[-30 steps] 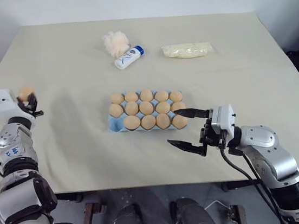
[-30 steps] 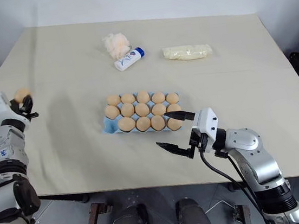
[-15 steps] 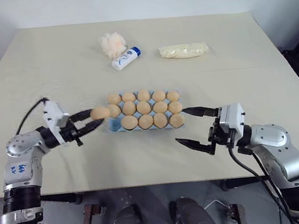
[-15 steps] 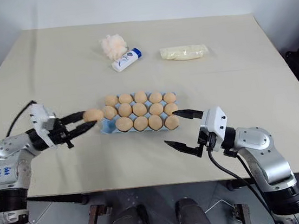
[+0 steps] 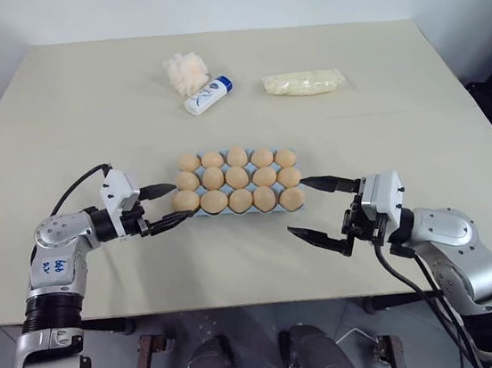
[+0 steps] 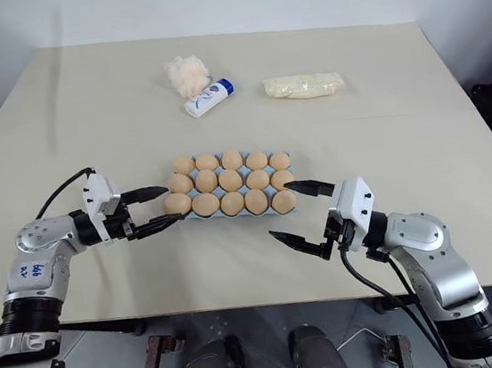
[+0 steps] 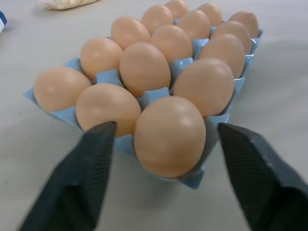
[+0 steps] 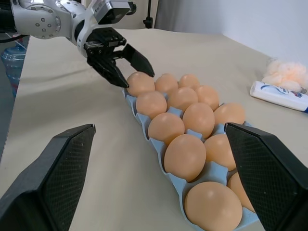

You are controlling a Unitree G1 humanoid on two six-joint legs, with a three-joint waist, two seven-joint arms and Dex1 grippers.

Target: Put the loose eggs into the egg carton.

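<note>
The light blue egg carton [image 7: 109, 77] lies mid-table, and every cup I can see holds a pale orange-tan egg. My left gripper [image 5: 177, 202] is level at the carton's near-left corner and is open. Its fingers [image 7: 94, 159] stand on either side of the corner egg [image 7: 169, 136], which rests in its cup untouched. My right gripper [image 5: 300, 206] hovers open and empty just off the carton's near-right corner. I see no egg lying on the table outside the carton.
At the back of the table are a fluffy white-peach puff [image 5: 187, 70], a white tube with a blue cap [image 5: 208, 95] and a pale yellow wrapped packet [image 5: 305, 82]. The table's front edge runs just below both grippers.
My left arm swung in from the table's far left with an egg. It set the egg in the carton's corner cup, and the gripper has opened off it. The right arm kept still.
</note>
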